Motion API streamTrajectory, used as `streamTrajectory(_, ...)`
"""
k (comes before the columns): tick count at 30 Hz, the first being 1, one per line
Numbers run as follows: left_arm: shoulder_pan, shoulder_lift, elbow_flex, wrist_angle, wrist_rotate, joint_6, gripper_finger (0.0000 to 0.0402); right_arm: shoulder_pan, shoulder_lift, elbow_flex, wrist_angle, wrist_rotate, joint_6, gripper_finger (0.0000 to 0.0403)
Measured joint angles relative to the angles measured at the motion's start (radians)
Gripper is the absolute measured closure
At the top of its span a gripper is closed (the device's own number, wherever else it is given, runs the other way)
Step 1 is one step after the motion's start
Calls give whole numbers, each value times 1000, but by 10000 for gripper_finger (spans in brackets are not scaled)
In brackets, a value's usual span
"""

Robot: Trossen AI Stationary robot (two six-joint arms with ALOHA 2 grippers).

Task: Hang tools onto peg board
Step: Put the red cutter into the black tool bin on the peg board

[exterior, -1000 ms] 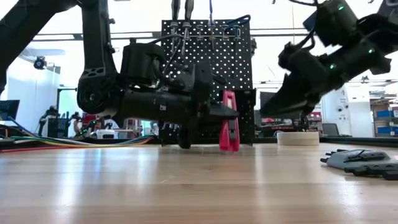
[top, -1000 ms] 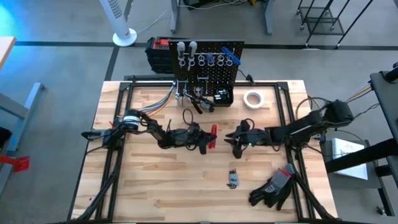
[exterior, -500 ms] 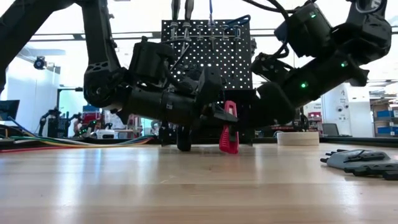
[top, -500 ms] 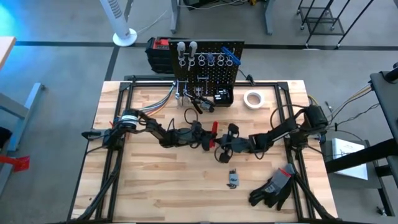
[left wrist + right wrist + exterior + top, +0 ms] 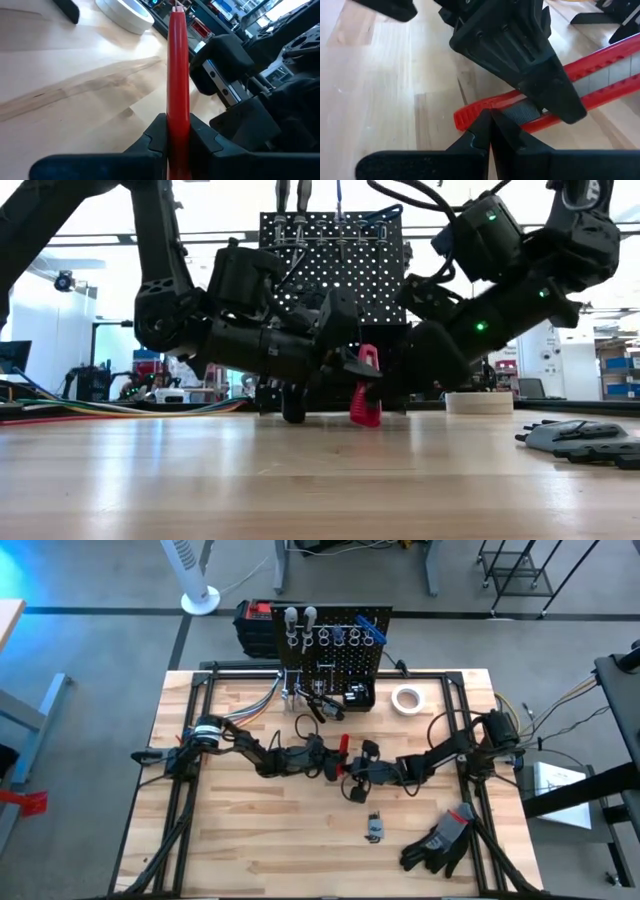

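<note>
My left gripper (image 5: pixel 333 762) is clenched on the red-handled tool (image 5: pixel 342 755) at mid-table, holding it tilted just above the wood. My right gripper (image 5: pixel 356 773), fingers pressed together, sits just beside it with its tips at the red handle's end. The peg board (image 5: pixel 333 643) stands at the far edge, well apart. Bare tabletop (image 5: pixel 250 840) lies open toward the near edge.

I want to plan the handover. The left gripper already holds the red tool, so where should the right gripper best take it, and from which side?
Probably the free end of the red tool, coming from the side opposite the left gripper. The tool is long and flat; the left gripper is clamped on one part, leaving that end bare above the table. The right gripper sits there, fingers together.
</note>
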Motion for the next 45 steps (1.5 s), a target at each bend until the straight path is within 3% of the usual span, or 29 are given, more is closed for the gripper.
streamTrajectory(16,-1,-1,-1,8,-15,1,373,-3,6,1,-45,-96,148,403)
streamTrajectory(24,-1,-3,-2,15,-20,6,373,-1,3,1,-41,-95,159,403)
streamTrajectory(26,-1,-6,-1,15,-19,7,373,15,-16,-3,-40,-50,137,403)
streamTrajectory(29,-1,-6,0,16,-24,8,373,39,-80,-17,-106,-101,53,402)
streamTrajectory(36,-8,-9,-2,57,6,100,373,30,-309,-46,-209,-43,-9,402)
streamTrajectory(41,-15,-13,-4,107,82,247,373,-7,-470,-127,-205,-22,97,395)
streamTrajectory(45,-20,-17,-2,117,133,282,373,-49,-633,-212,-179,-16,183,358)
